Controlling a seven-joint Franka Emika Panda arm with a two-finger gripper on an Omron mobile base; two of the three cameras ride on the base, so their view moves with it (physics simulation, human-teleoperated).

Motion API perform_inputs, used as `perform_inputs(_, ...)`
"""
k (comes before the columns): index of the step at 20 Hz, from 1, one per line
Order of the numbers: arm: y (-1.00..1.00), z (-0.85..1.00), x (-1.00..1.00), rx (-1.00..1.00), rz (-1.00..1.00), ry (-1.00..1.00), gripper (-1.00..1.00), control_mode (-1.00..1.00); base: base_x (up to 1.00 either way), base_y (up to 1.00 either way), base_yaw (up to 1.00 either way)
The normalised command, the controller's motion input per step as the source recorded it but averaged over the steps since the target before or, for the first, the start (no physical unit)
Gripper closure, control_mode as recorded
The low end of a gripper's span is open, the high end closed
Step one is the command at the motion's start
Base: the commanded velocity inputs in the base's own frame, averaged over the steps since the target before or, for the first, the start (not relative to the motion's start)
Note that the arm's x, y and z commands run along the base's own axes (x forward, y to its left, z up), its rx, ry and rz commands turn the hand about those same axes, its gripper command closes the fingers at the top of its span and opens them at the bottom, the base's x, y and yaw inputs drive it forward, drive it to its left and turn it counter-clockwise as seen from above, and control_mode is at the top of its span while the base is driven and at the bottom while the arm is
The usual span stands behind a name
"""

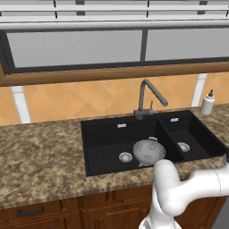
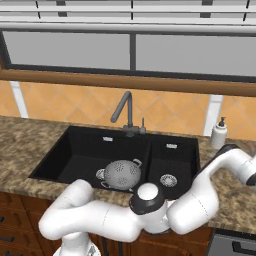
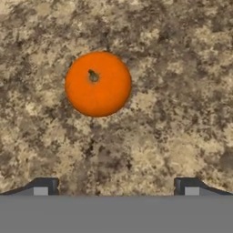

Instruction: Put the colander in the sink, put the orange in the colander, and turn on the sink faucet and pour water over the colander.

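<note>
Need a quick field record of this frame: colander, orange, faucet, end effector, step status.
colander: upright in the large basin of the sink, by the drain
orange: on the speckled countertop, stem end facing the hand camera, not in the colander
sink faucet: no water stream visible
end effector: open, above the orange, not touching it
step status: colander placed; orange and water pending

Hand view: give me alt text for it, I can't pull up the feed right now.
An orange lies stem-up on a speckled brown granite counter, seen from straight above. The open pincer hangs over it with its two dark fingertips spread wide at the bottom of the picture, the fruit lying beyond them and left of centre, untouched.
</note>
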Motion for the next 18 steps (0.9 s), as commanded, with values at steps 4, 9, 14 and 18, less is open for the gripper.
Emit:
perform_inputs(4, 0.18, -0.10, 0.02, -0.19, -0.15, -0.14, -1.00, -1.00, 0.00, 0.00, 0.00)
perform_inputs(9, 0.39, -0.02, 0.07, -0.25, -0.17, -0.13, -1.00, -1.00, 0.00, 0.00, 0.00)
perform_inputs(14, 0.14, -0.11, 0.02, -0.23, -0.14, -0.07, -1.00, -1.00, 0.00, 0.00, 0.00)
perform_inputs(18, -0.06, -0.03, 0.00, -0.09, -0.04, 0.00, -1.00, -1.00, 0.00, 0.00, 0.00)
